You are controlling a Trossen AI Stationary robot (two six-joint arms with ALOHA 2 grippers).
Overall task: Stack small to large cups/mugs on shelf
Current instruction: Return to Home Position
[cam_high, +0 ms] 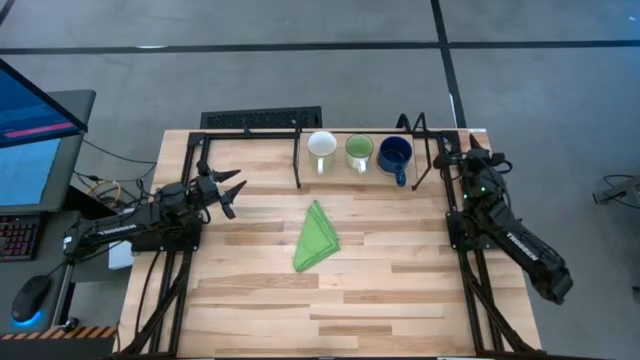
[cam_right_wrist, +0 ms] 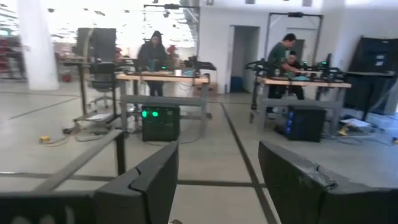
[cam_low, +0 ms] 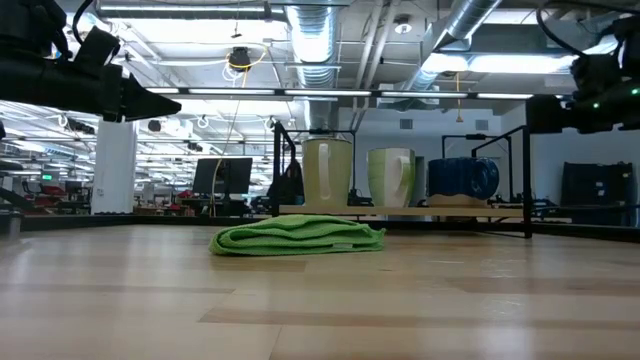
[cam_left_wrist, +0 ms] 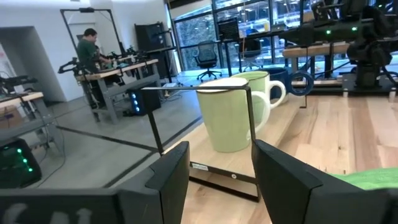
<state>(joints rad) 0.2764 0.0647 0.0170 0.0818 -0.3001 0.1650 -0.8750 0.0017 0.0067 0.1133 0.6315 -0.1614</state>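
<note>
Three mugs stand in a row on the shelf strip [cam_high: 345, 178] at the table's far edge: a pale green one with a white inside [cam_high: 321, 148], a green-and-white one [cam_high: 359, 150] and a dark blue one [cam_high: 395, 155]. In the low view they show as pale green, green-and-white and blue [cam_low: 462, 178]. My left gripper [cam_high: 232, 190] is open and empty above the table's left part, pointing toward the mugs; its wrist view [cam_left_wrist: 221, 168] shows the pale green mug [cam_left_wrist: 227, 115] ahead. My right gripper [cam_high: 466, 156] is open and empty at the far right, beside the blue mug; in its wrist view [cam_right_wrist: 217, 180] no mug shows.
A folded green cloth [cam_high: 317, 238] lies mid-table, in front of the shelf. Thin black posts [cam_high: 298, 160] and a rail frame the shelf. A monitor and keyboard [cam_high: 20, 130] stand off the table's left. People work at benches in the room beyond [cam_right_wrist: 283, 59].
</note>
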